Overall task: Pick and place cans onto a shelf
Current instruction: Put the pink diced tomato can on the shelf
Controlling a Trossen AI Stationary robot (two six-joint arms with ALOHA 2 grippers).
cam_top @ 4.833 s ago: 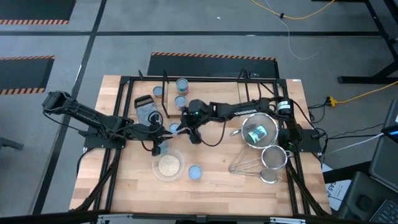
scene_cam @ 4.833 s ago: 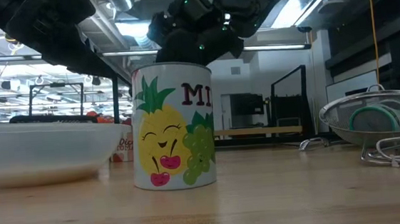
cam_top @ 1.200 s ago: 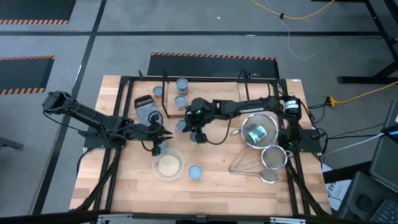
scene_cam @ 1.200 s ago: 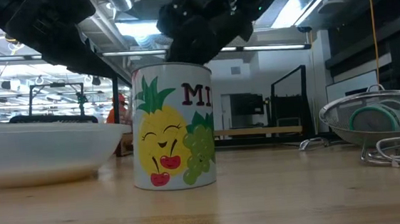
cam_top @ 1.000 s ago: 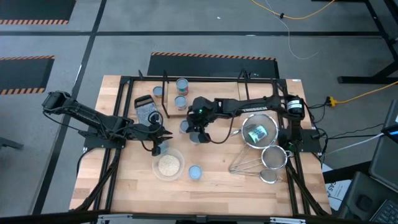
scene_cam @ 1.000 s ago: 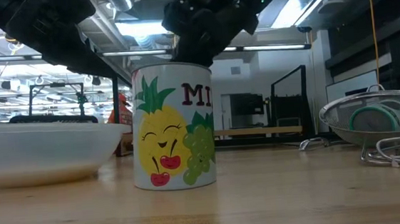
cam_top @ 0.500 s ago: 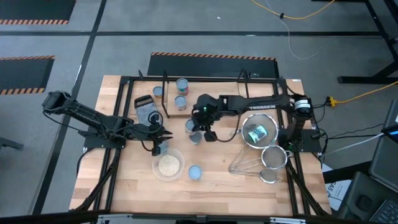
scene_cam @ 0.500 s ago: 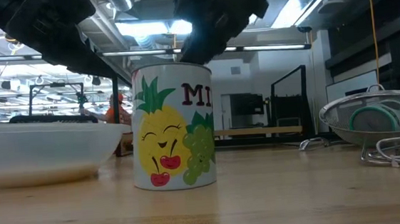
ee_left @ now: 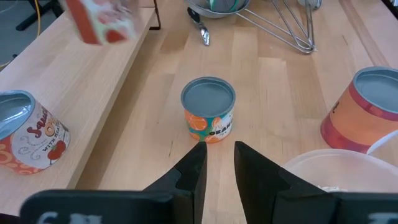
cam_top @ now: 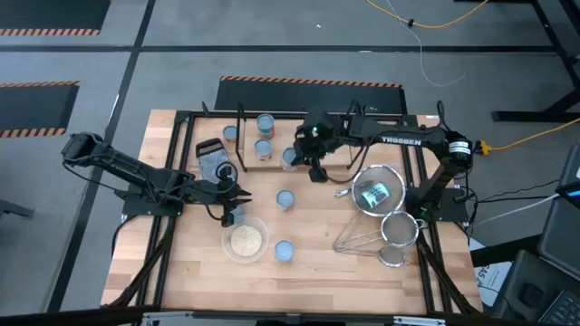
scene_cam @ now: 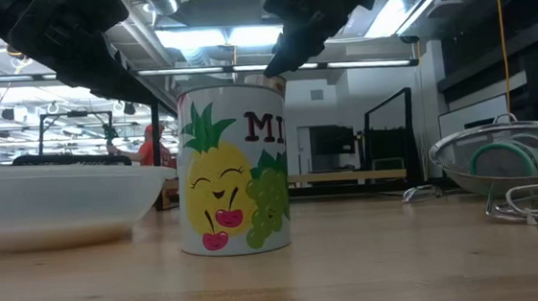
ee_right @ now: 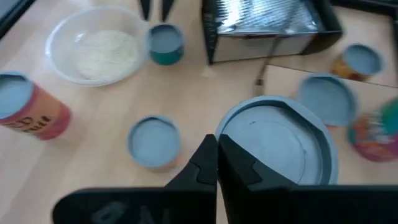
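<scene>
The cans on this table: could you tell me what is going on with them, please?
The right gripper is shut on a can and holds it in the air at the shelf, where a few cans already stand. The left gripper hangs low beside the bowl, open and empty. Another can stands on the table in front of it.

Bowl of grains (cam_top: 245,240), strainers (cam_top: 374,192)

Right gripper (cam_top: 292,159) raised, arm stretched toward table's far edge, fingers pinched shut. Left gripper (cam_top: 243,193) low near table centre, arm extended, fingers slightly parted.
</scene>
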